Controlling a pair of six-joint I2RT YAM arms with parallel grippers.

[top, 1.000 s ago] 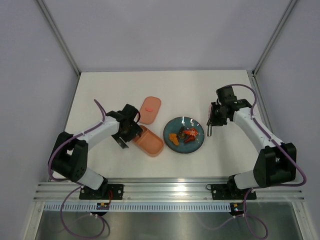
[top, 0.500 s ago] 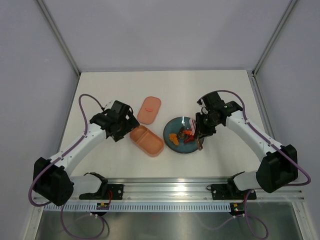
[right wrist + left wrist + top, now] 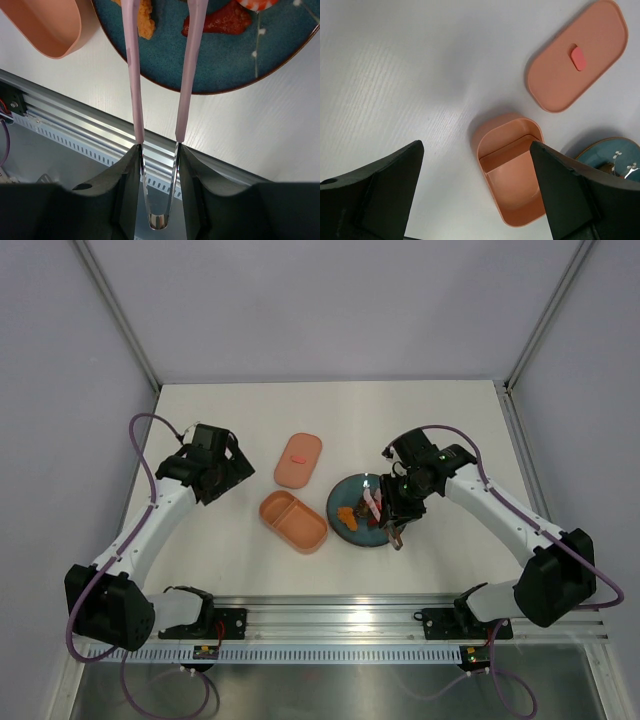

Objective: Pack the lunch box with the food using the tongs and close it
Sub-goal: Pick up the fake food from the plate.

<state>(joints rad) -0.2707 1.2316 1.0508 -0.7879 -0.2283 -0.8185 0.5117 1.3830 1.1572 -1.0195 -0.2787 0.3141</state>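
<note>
My right gripper (image 3: 157, 150) clamps the slender pale-pink tongs (image 3: 132, 75), whose tips stand apart over the food on the round teal plate (image 3: 225, 60). I should squeeze gently, lift straight, then carry it to the salmon-pink plastic lunch box (image 3: 293, 521) just beside the plate. My left gripper (image 3: 476, 147) hangs wide and empty.

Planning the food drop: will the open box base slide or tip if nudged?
Likely slides: the lunch box base looks thin, empty and light on the smooth table. Tipping seems unlikely; it is shallow and sits flat.

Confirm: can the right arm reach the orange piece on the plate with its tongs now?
Probably yes. The right gripper holds the tongs over the plate, arms spread, one arm passing right by the orange piece; nothing lies between.
</note>
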